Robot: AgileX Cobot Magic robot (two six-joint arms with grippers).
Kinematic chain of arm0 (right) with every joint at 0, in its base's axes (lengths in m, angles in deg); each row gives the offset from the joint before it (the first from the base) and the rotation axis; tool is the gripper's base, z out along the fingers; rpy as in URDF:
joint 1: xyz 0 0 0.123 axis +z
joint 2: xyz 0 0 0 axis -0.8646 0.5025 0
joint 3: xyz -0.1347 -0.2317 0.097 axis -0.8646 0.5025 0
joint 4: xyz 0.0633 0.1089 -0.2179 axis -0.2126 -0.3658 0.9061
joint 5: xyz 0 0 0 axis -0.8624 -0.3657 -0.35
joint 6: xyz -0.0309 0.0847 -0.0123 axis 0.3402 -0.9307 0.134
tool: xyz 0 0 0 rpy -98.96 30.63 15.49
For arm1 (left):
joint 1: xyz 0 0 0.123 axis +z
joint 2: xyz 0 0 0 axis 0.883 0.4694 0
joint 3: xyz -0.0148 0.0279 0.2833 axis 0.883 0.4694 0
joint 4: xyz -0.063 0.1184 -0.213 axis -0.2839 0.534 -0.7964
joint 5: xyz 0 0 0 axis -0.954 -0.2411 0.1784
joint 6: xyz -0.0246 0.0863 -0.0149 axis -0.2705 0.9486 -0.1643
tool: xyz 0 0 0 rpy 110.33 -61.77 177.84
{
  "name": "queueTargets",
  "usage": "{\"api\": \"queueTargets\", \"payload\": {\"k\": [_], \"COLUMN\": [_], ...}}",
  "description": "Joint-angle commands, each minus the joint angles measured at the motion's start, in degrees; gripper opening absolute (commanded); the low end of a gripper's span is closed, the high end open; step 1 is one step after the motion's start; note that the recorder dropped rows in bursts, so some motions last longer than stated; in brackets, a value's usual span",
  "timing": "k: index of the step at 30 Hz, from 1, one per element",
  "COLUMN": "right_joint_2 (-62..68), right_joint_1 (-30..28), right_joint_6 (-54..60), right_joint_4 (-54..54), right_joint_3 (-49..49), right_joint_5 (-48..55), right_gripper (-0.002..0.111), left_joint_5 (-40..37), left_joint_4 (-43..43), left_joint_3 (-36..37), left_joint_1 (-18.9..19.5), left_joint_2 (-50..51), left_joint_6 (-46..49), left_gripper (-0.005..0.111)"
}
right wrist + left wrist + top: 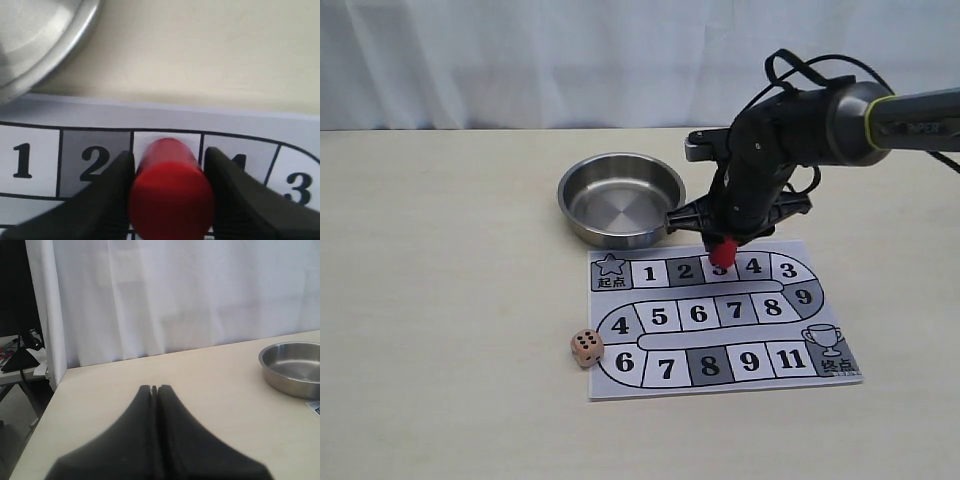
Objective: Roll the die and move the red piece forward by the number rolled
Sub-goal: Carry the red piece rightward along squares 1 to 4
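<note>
The red piece (723,250) (171,192) stands upright over the white square marked 3, between 2 and 4 in the top row of the paper game board (655,386). My right gripper (724,240) (169,155) reaches down from above and is shut on it, one black finger on each side. Whether the piece's base touches the paper is hidden. The die (586,347), pale tan with dark pips, lies on the table just off the board's left edge, beside the square marked 6. My left gripper (154,388) is shut on nothing, well above bare table, outside the exterior view.
A round steel bowl (572,207) (280,381) (60,47) sits on the table just behind the board's top left corner, close to my right gripper. The tan table (440,300) runs back to a white curtain. The right arm hangs over the board's top row.
</note>
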Motion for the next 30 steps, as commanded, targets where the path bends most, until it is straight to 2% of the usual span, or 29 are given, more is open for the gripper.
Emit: {"api": "queueTargets", "payload": {"k": [1,8,19,30], "right_joint_2": [-2.8,-2.4,1.2,-3.7], "right_joint_1": [-1.9,-4.6,-4.6,-7.7], "right_joint_6": [-0.1,-0.1,-0.1,-0.1], "right_joint_4": [2.4,1.9,1.8,1.8], "right_joint_3": [0.1,0.8,3.1,1.5], "right_joint_5": [-0.5,-0.4,-1.2,1.2], "right_gripper": [0.004,0.004,0.004,0.004], "left_joint_5": [0.3,0.3,0.3,0.3], "left_joint_4": [0.1,0.1,0.1,0.1], "left_joint_3": [0.1,0.1,0.1,0.1], "left_joint_1": [0.0,0.0,0.0,0.0], "left_joint_2": [0.0,0.0,0.0,0.0], "left_joint_6": [-0.2,-0.2,-0.2,-0.2], "left_gripper": [0.000,0.000,0.000,0.000]}}
